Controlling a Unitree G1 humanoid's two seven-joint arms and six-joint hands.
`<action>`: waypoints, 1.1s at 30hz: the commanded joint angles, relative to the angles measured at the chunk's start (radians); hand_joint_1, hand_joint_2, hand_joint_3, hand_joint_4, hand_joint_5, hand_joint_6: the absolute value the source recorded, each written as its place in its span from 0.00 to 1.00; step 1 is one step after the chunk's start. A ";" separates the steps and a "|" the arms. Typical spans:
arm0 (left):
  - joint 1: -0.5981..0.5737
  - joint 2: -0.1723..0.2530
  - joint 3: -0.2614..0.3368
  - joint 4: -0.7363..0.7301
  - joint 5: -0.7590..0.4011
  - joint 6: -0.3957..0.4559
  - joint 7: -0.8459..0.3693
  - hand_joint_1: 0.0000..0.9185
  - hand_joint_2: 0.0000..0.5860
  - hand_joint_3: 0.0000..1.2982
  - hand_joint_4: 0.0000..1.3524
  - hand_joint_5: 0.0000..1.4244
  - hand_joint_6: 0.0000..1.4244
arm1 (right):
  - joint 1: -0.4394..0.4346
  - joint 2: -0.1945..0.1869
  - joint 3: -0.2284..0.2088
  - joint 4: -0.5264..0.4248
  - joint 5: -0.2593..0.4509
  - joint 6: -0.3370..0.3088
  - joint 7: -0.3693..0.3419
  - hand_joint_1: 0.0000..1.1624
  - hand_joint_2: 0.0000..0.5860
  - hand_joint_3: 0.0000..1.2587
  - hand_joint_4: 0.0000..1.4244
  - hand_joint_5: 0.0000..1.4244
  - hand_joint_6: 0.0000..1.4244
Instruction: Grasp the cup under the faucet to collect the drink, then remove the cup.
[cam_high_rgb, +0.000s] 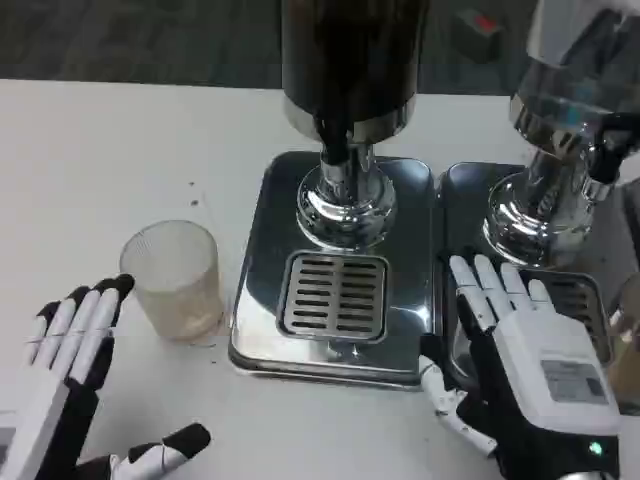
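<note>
Two cups (176, 276), two dispensers (347, 120), two open hands (70, 345).

No readable text, brand, number or sign appears anywhere. The right hand (545, 375) carries a small grey label on its white back, but any printing on it is too blurred to make out.

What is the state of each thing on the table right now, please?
Cup: upright, empty, on the table left of the tray, not held.
Left hand: open, beside the cup.
Right hand: open, over the right tray's edge.
Faucet: nothing pouring.
Drip grate: bare, no cup on it.
</note>
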 joint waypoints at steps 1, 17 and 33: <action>0.000 0.012 -0.009 0.013 0.012 -0.015 0.010 0.00 0.15 0.00 0.00 0.00 0.00 | 0.006 0.010 0.005 -0.004 0.000 0.012 0.006 0.21 0.92 0.03 0.00 0.00 0.00; -0.016 0.012 0.031 0.017 0.020 -0.055 0.106 0.00 0.12 0.08 0.01 0.05 0.00 | 0.016 0.026 0.008 -0.006 -0.004 0.034 0.003 0.23 0.93 0.04 0.00 0.00 0.00; -0.245 -0.031 0.002 0.226 -0.212 -0.037 -0.103 0.00 0.00 0.00 0.00 0.00 0.00 | 0.016 0.034 0.006 -0.020 -0.004 0.061 0.021 0.25 0.93 0.06 0.00 0.00 0.00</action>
